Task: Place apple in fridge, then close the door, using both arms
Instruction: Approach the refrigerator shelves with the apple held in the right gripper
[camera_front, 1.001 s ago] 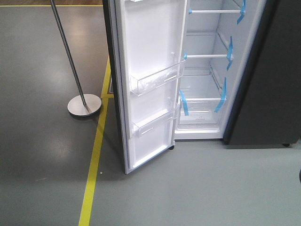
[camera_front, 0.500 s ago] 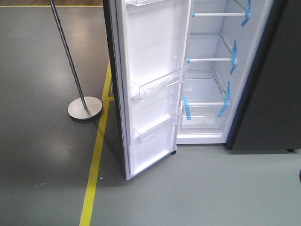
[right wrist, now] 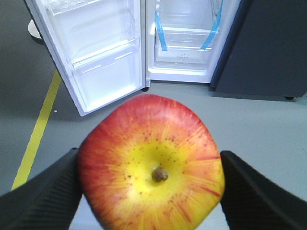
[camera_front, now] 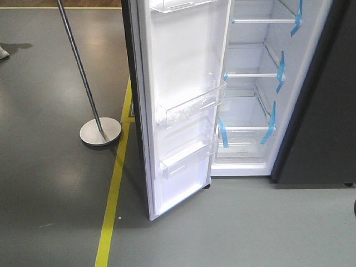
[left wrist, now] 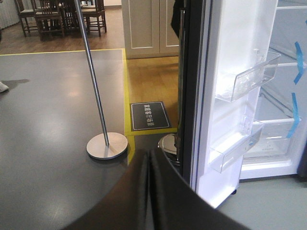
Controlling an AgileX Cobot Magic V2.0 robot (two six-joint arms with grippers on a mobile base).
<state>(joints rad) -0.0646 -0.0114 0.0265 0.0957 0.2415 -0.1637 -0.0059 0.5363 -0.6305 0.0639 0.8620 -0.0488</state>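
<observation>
The apple point(right wrist: 144, 134), red with a yellow centre and stem dimple, fills the lower right wrist view. My right gripper point(right wrist: 149, 160) is shut on it, one black finger on each side. Beyond it stands the fridge point(right wrist: 184, 43), white inside, with blue tape strips on its shelves point(camera_front: 250, 75). The door point(camera_front: 183, 67) is swung wide open to the left, its clear bins empty. My left gripper point(left wrist: 149, 152) is shut on nothing, fingers pressed together, low in front of the door's dark outer edge point(left wrist: 189, 86). Neither arm shows in the front view.
A chrome post on a round base point(camera_front: 100, 131) stands left of the door, by a yellow floor line point(camera_front: 111, 200). A second round base point(left wrist: 168, 143) sits behind the door. A dark grey unit point(camera_front: 328, 111) flanks the fridge on the right. A floor sign point(left wrist: 150, 115) lies further back.
In the front view the fridge and door have drifted a little right and down and look slightly larger. A shoe has appeared at the left edge.
</observation>
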